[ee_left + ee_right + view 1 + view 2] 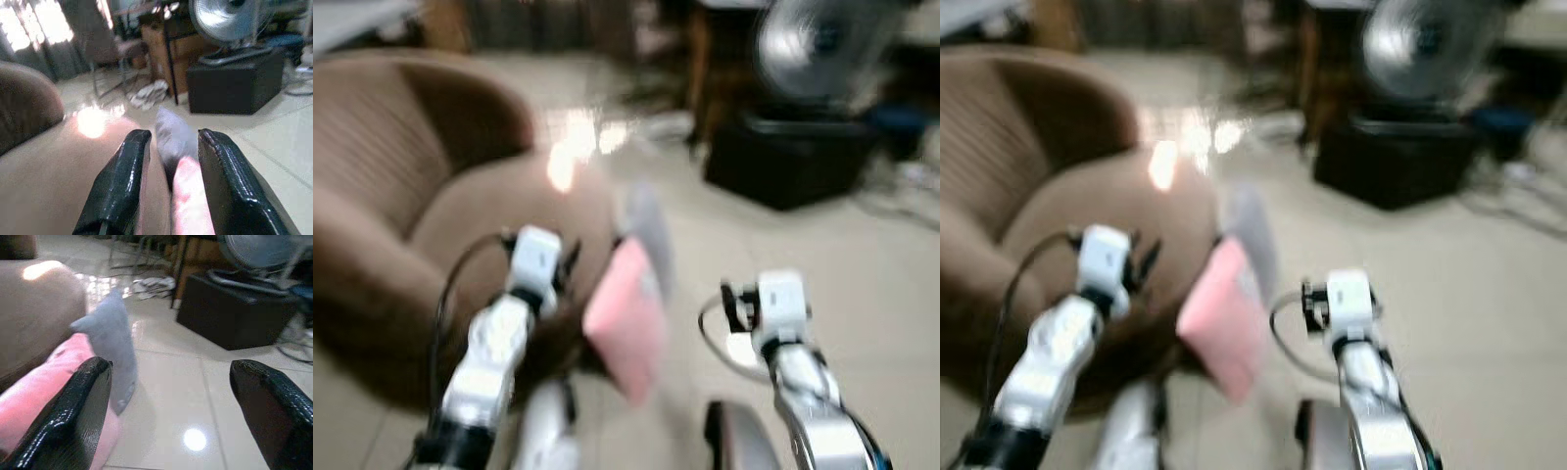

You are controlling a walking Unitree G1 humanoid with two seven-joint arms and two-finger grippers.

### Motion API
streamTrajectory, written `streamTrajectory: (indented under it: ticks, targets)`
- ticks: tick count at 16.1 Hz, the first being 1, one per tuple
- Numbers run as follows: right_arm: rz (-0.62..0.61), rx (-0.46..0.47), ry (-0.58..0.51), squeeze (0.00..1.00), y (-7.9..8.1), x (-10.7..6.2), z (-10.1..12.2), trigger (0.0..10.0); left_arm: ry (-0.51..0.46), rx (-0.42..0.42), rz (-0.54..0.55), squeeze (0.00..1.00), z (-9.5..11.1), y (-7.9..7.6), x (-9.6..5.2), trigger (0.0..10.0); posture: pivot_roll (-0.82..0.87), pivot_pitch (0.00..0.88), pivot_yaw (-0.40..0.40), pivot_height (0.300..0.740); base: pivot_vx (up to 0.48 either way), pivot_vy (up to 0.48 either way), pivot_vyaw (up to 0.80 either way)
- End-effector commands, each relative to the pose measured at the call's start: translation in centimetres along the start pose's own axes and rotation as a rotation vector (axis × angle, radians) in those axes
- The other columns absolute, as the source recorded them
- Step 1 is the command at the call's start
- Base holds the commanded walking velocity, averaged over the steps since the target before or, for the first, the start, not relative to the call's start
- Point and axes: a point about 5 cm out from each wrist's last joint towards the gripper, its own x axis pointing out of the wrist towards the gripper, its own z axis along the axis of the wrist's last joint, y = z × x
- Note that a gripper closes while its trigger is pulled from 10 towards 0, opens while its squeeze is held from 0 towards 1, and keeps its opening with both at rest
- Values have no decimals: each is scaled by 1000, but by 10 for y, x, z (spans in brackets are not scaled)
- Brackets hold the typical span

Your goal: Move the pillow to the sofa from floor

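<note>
Down front, left gripper (168, 188) is over the sofa seat, left of the pink pillow, fingers parted with nothing between them. Right gripper (168, 413) hangs wide open beside it, holding nothing. That pillow leans upright against the brown sofa (401, 196), a grey pillow (113, 338) propped just behind, so my guess is it needs only a short lift onto the seat. Glossy pale tiles (862, 284) run back to a black box (788, 157) and a fan (818, 39).

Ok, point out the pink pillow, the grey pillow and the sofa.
pink pillow (626, 328): left eye view, middle of its face.
grey pillow (113, 340): right wrist view, its middle.
sofa (382, 176): left eye view, ribbed backrest.
</note>
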Motion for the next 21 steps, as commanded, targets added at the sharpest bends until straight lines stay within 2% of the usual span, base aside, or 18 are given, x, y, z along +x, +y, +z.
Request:
streamTrajectory:
  ticks: [1, 2, 10, 13, 15, 17, 20, 21]
  targets:
    - [-24, 1, -12, 0, -8, 0, 3, 10000, -23, -1, -22, 0, 6, -6, 4, 10000, -74, 0, 38, 600, 281, 0, -769]
    - [-25, 0, -14, 0, -9, 1, 4, 10000, -25, -2, -22, 0, 6, -6, 4, 10000, -74, 0, 39, 600, 285, 0, -763]
    - [-16, -21, -18, 0, -8, 1, 5, 10000, -25, 1, -19, 0, 7, -5, 5, 10000, -73, 0, 41, 600, 287, 0, 0]
    - [25, -80, -14, 0, -4, 2, 4, 10000, -26, 3, -15, 0, 7, -4, 5, 10000, -70, 0, 38, 600, 291, 0, 169]
    - [0, -33, -14, 0, -6, 1, 3, 10000, -24, 0, -13, 0, 6, -4, 5, 10000, -70, 0, 39, 600, 274, 0, 0]
    - [2, -42, -11, 0, -7, 1, 3, 10000, -15, -5, -32, 0, 5, -5, 4, 10000, -72, 0, 40, 600, 0, 0, 0]
    - [125, -46, 31, 0, -1, -1, -3, 10000, 72, -20, -51, 0, -13, -2, 5, 10000, -71, 0, 41, 600, 0, 0, 0]
    - [174, -66, 46, 0, 3, -1, -5, 10000, 163, -38, -77, 0, -27, -5, 6, 10000, -70, 0, 38, 600, 0, 0, 0]
